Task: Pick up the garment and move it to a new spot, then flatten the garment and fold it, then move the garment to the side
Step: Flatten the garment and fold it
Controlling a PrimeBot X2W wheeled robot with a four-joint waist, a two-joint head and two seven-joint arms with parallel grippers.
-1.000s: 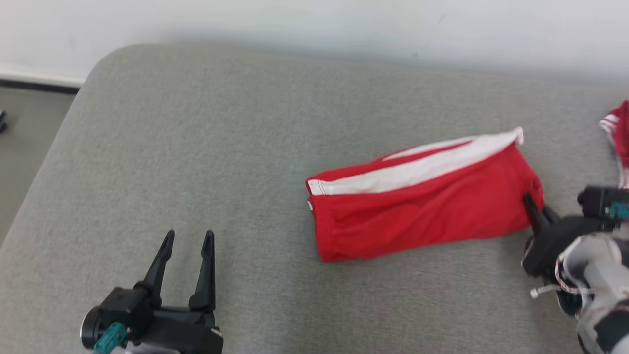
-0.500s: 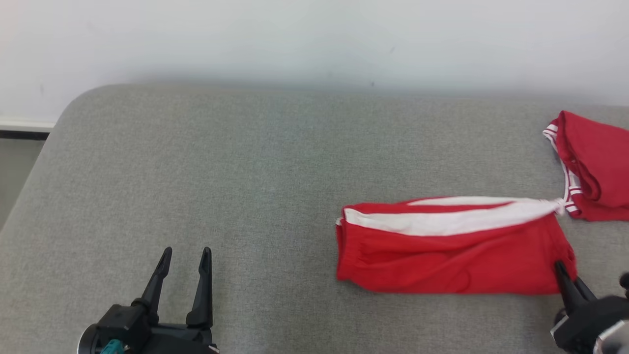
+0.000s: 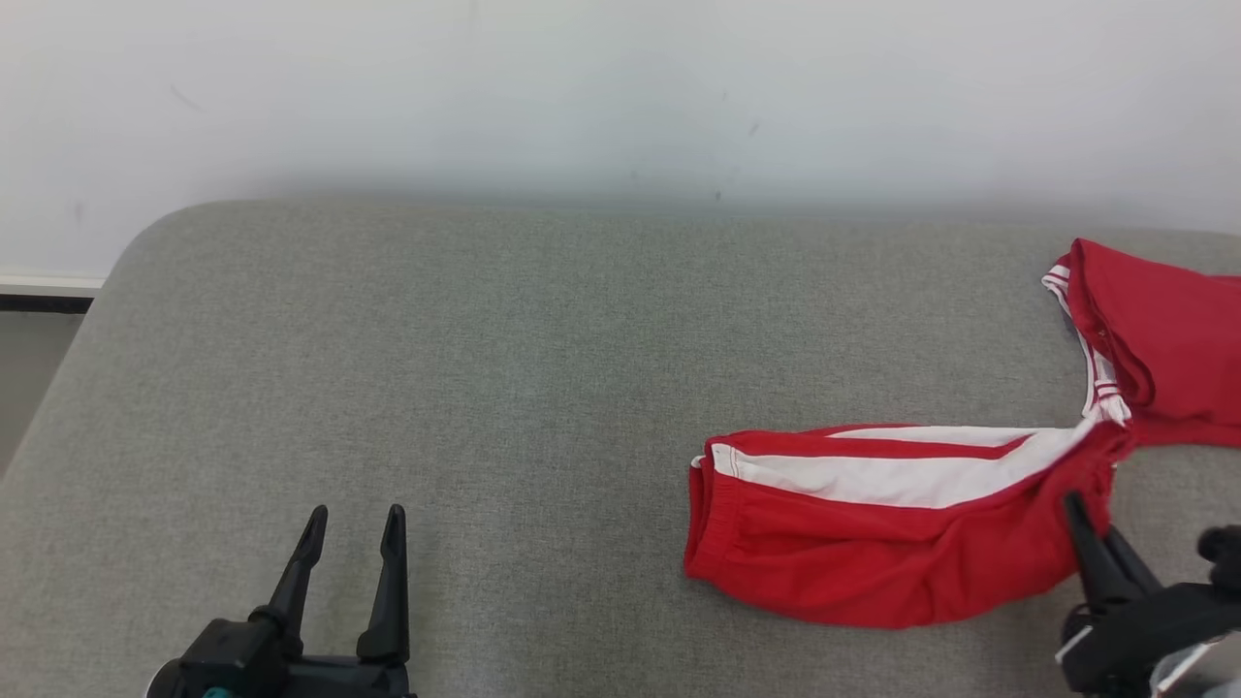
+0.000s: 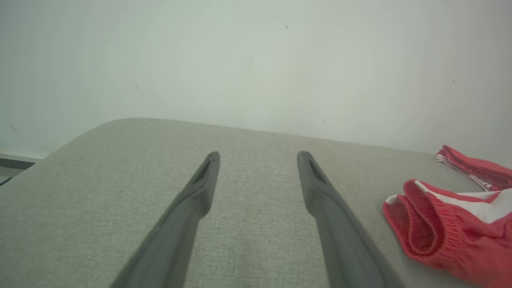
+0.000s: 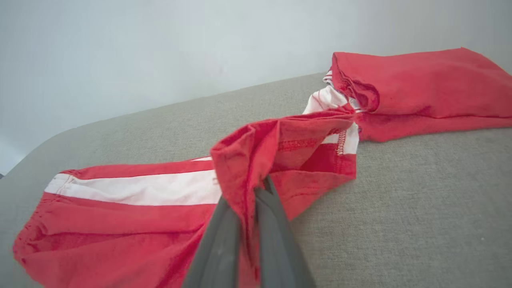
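Right claw (image 5: 262,188) is pinched shut on a fold of the red garment (image 3: 873,553). The cloth is bunched over the fingertips and rises off the grey cushion (image 3: 485,368) at that spot. Out from the pinch, the part with the white stripe lies along the cushion toward its middle, open hem facing the cushion's rounded corner. Another red garment lies folded at the cushion's right end, toward its back edge. The two garments overlap in my view just beyond my fingers. Further out, left claw (image 3: 356,511) hangs over the cushion's front edge toward the rounded corner. Its fingers are spread wide with nothing between them, well apart from the cloth. Where I reckon we are: the grab is made and I'm in the folding step, with most of the garment lying on the cushion rather than lifted. It's already flattened into a strip; the held end is being folded over. Finishing the fold and the final shift to the side are left to do.
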